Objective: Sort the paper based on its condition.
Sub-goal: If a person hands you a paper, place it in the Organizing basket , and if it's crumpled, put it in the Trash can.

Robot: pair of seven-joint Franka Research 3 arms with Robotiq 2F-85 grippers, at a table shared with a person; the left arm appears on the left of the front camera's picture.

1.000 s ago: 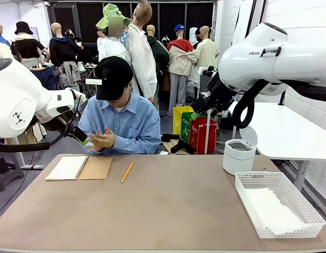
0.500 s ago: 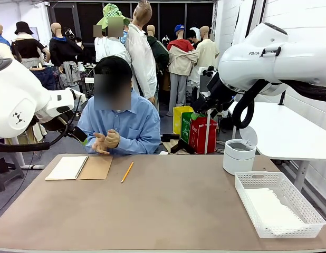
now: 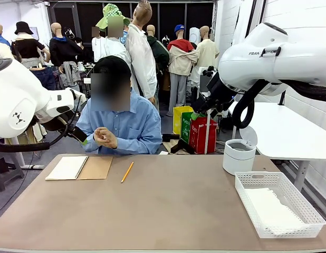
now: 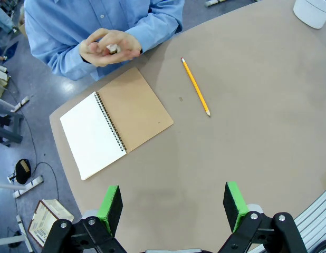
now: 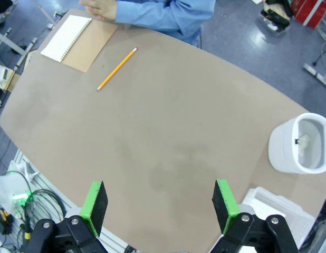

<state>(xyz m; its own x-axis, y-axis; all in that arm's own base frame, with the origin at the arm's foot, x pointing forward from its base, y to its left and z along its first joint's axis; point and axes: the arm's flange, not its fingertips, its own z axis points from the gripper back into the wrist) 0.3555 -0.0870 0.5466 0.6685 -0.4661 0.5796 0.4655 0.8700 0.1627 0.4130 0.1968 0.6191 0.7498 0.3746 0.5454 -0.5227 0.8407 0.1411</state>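
Note:
Flat white paper sheets (image 3: 269, 206) lie in the white lattice basket (image 3: 247, 182) at the table's right end. At the far edge the person's hands (image 3: 105, 138) are closed round a small white crumpled piece (image 4: 111, 48). A pale crumpled lump (image 5: 305, 140) lies inside the white round bin (image 5: 289, 158). High over the notebook end of the table, my left gripper (image 4: 172, 203) is open with nothing between its green pads (image 4: 110, 203). My right gripper (image 5: 159, 203) hangs open and bare well above the table's middle.
An open spiral notebook (image 3: 78, 167) with a brown cover lies at the far left, a yellow pencil (image 3: 127, 172) just right of it. The white bin (image 3: 239, 156) stands at the far right, behind the basket. A white side table (image 3: 289, 132) stands beyond the right edge.
The person's hands have gone from rubbing together, fingers spread, to clasped close at the chest. Neither arm has moved.

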